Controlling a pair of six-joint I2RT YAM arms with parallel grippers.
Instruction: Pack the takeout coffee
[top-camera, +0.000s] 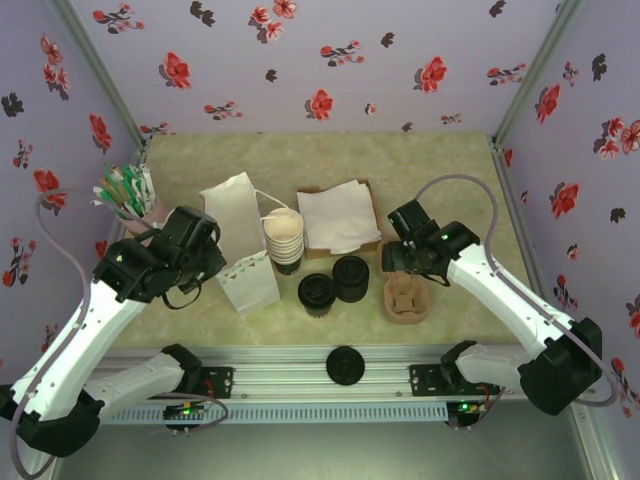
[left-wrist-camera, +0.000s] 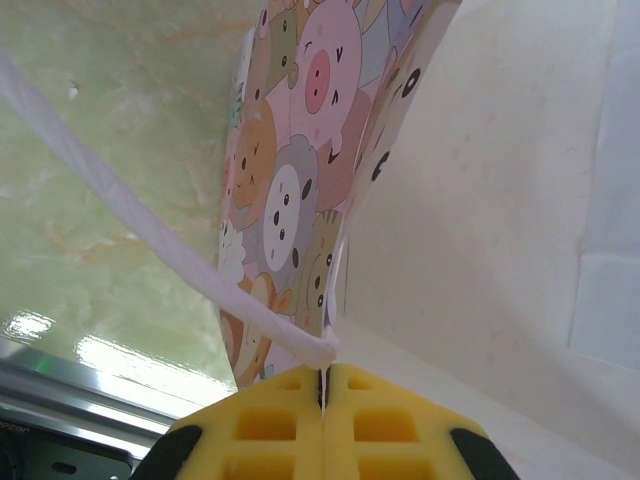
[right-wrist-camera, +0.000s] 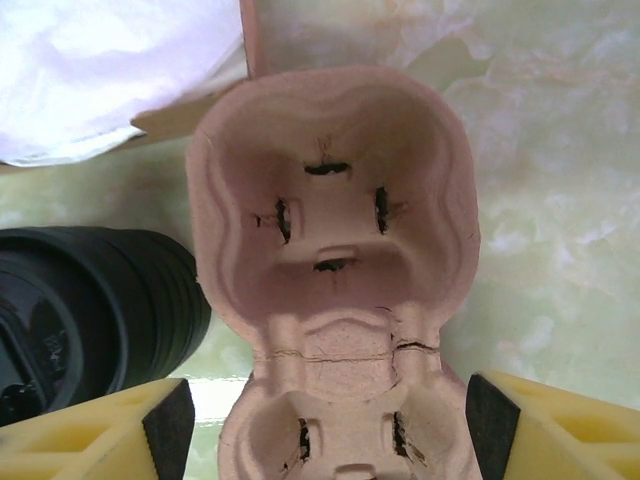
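Note:
The takeout coffee (top-camera: 316, 293), a dark cup under a round black lid, stands upright at the table's front middle. To its left is a white paper bag (top-camera: 243, 250) with a cartoon-animal print (left-wrist-camera: 290, 190). My left gripper (top-camera: 207, 258) is shut on the bag's thin top edge (left-wrist-camera: 325, 385), right where the white twisted handle (left-wrist-camera: 150, 230) joins it. A brown pulp cup carrier (top-camera: 406, 298) lies to the right of the coffee. My right gripper (top-camera: 403, 260) hovers open over the carrier (right-wrist-camera: 335, 240), a finger (right-wrist-camera: 165, 430) on either side of it, touching nothing.
A black stack of spare lids (top-camera: 351, 277) (right-wrist-camera: 90, 320) sits between coffee and carrier. Lidless cream cups (top-camera: 284, 238) are stacked behind, beside a tray of white napkins (top-camera: 338, 218). A holder of straws (top-camera: 128, 195) stands far left. One loose black lid (top-camera: 344, 365) rests on the front rail.

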